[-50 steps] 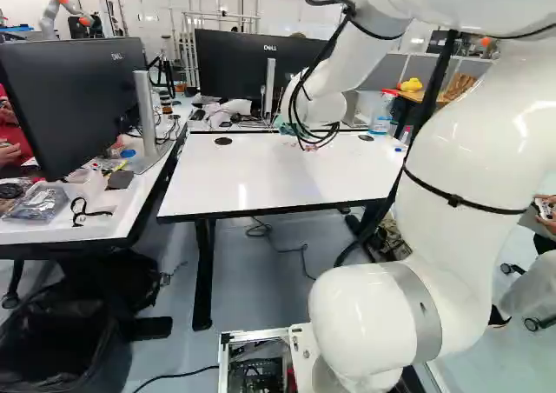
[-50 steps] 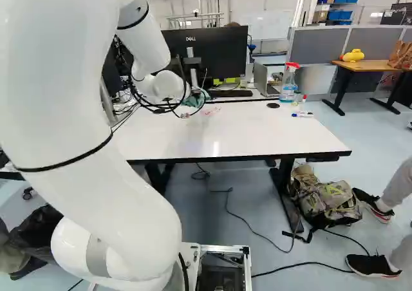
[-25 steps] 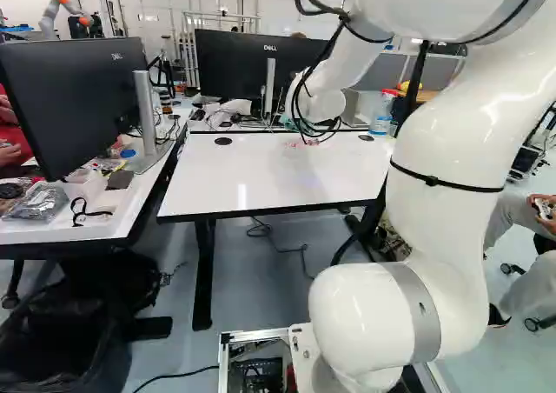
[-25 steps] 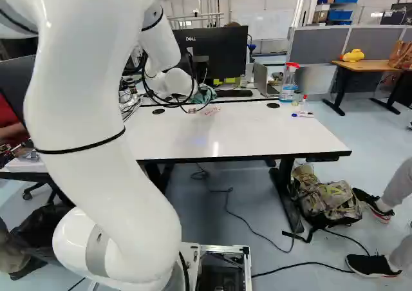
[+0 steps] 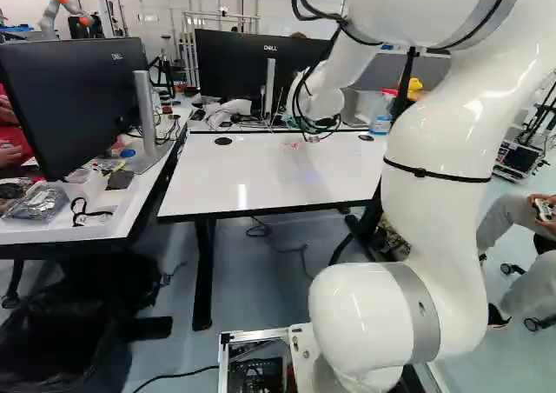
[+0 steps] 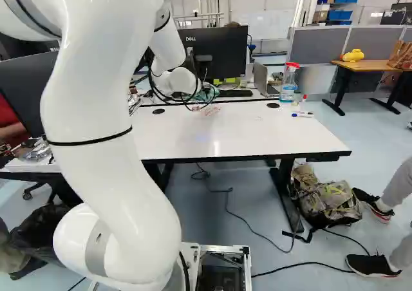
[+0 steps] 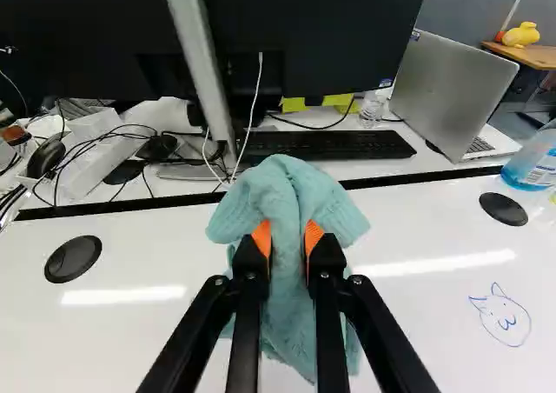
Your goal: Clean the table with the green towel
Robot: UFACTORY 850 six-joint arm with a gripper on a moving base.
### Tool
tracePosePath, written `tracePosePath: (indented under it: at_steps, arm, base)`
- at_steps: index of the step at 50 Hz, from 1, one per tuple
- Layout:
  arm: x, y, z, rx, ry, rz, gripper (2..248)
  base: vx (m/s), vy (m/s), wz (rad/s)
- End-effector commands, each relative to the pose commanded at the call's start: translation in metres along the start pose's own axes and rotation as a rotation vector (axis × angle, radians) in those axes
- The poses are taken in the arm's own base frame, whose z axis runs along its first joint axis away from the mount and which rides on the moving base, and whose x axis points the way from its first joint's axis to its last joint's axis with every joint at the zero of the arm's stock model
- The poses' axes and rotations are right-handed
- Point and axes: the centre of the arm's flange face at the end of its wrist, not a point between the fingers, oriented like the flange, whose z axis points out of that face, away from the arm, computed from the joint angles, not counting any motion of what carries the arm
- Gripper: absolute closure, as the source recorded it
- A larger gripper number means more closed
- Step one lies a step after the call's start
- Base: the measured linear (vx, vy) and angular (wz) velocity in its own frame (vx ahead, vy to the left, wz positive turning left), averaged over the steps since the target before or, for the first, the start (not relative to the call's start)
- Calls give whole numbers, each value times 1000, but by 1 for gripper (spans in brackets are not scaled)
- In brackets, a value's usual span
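Teal towel (image 7: 294,193), rumpled and fluffy, is pinched in the hand (image 7: 288,238), which hides part of the folds beneath.

The white arm (image 5: 439,149) is standing still. The gripper (image 5: 313,138) is at rest, and the green towel (image 7: 300,206) pinched in it is still too, with the keyboard (image 7: 330,145) ahead of the gripper.
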Motion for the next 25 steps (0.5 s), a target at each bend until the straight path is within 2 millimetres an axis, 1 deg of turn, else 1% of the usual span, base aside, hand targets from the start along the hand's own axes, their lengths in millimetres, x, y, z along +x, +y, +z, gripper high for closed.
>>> tracePosePath:
  at_steps: [14,25]
  arm:
    - [0,0,0,0,0,0,189]
    - [-8,0,6,0,-18,0,189]
  base:
    - [0,0,0]
    - [0,0,0]
